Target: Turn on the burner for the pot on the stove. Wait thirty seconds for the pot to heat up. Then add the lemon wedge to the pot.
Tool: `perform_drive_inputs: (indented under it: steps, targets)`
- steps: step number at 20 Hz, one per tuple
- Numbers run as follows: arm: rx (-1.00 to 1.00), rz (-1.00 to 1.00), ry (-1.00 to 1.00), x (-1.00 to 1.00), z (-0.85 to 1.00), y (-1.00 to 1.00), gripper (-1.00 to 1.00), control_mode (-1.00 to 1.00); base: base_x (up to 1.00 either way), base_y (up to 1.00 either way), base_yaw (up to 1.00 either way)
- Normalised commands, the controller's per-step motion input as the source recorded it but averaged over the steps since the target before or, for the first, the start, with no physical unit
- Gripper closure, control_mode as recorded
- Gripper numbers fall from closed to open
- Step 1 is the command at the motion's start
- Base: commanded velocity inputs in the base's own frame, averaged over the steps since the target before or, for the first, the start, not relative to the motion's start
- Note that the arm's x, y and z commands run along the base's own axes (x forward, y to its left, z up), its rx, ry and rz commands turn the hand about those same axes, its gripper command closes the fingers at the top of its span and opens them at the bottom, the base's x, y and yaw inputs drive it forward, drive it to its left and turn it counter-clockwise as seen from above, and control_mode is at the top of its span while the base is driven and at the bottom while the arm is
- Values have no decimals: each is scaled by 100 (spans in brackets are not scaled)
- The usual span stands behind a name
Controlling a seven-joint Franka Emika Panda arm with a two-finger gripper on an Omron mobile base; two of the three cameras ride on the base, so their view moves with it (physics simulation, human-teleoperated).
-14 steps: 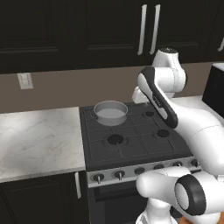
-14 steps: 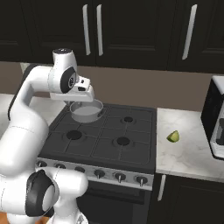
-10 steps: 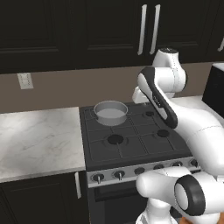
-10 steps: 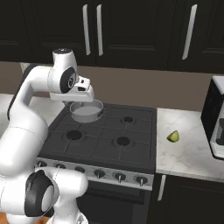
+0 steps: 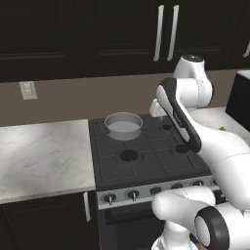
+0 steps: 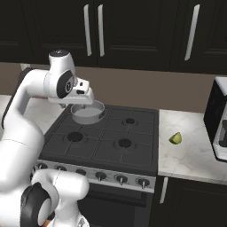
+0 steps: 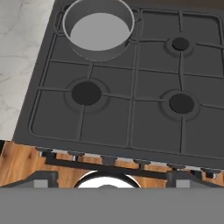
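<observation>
Fingers (image 7: pixel 111 175) are standing spread wide with nothing between them, their dark tips just showing at the bottom of your hand view, and they are hanging high above the stove (image 7: pixel 131 109), looking straight down on it. From there you are seeing the pot (image 7: pixel 98 28) sitting on the rear left burner, empty, its pale inside showing. In the right base view the hand (image 6: pixel 82 91) is hovering just over the pot (image 6: pixel 88 113), and the lemon wedge (image 6: pixel 175 138) is lying well apart on the marble table (image 6: pixel 186 150) to the right of the stove (image 6: pixel 106 137). By my reading, you are in the first step: no flame is showing under the pot, and the knobs (image 6: pixel 119 178) along the silver front strip are looking untouched. Your next move is calling for bringing the hand down and forward to that strip, picking the knob that serves the rear left burner, closing on it and turning; which knob that is, I cannot tell from here.
</observation>
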Motion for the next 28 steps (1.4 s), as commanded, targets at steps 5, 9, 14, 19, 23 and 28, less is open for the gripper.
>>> perform_drive_inputs:
  steps: [5,9,14,19,23,28]
  targets:
    - [-1,0,-16,-22,0,0,-100,-100,0,0,0]
    - [-1,0,-16,-23,0,0,-100,-100,0,0,0]
    - [0,0,-5,-6,0,0,-100,-100,0,0,0]
    - [0,0,0,0,0,0,-100,-100,0,0,0]
    - [0,0,0,0,0,0,-100,-100,0,0,0]
    - [0,0,0,0,0,0,-100,-100,0,0,0]
